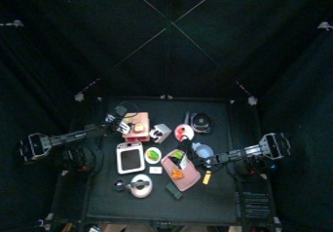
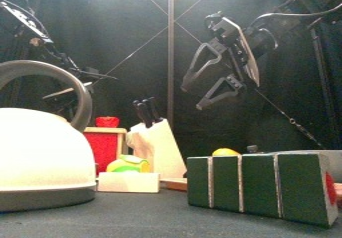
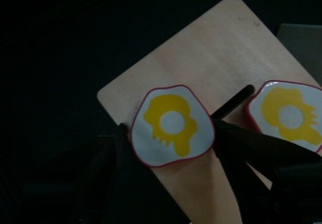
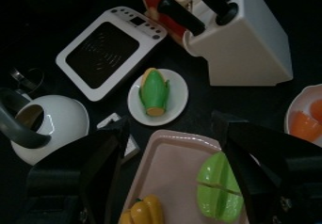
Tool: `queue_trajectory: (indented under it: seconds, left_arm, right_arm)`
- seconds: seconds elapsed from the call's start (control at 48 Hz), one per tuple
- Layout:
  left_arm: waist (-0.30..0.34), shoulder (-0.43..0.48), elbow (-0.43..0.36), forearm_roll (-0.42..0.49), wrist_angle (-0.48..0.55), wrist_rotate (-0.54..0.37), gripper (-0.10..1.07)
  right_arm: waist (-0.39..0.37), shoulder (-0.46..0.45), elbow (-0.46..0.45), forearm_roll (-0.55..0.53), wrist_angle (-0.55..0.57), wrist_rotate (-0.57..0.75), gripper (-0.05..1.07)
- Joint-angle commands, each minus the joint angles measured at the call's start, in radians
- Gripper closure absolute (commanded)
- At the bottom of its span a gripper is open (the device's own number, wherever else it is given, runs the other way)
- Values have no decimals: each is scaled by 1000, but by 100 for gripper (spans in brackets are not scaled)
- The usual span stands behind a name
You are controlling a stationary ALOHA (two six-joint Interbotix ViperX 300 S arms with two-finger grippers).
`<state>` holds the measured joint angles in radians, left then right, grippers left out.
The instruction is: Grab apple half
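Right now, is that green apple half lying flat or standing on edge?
Lying flat: the right wrist view shows the apple half resting on the pink tray, between the open jaws of the right gripper.

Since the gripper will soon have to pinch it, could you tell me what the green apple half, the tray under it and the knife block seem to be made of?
Apple half: probably painted wood or plastic; rounded, ridged green with a brown seam across.
Tray: pale pink and smooth with a raised rim, likely plastic or painted wood.
Knife block: cream, matte and blocky with black handles sticking out, possibly painted wood.
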<state>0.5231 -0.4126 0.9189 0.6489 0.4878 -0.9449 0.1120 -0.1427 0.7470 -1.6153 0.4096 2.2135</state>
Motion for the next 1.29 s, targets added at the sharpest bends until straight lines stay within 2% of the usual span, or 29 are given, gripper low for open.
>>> queue_trajectory:
  seconds: [0.0,0.188,0.5,0.667,0.917,1.271]
  left_arm:
    - [3,-3,-11,3,-5,-2,0]
    - [3,-3,-9,5,-5,0,0]
    - [0,-3,3,3,-5,-2,11]
    - [-2,-15,5,5,-5,2,12]
    - [-35,-114,21,5,-5,5,12]
    - [-52,-259,92,2,-5,2,12]
  right_arm:
    - [-2,-14,-9,-3,3,-2,4]
    - [-2,-14,-9,-3,3,-2,4]
    - [-3,-14,-9,-3,3,-2,4]
    - [-3,-14,-8,0,3,-2,4]
    - [-3,-14,-3,11,3,-2,4]
    - [-3,-14,-6,11,3,-2,4]
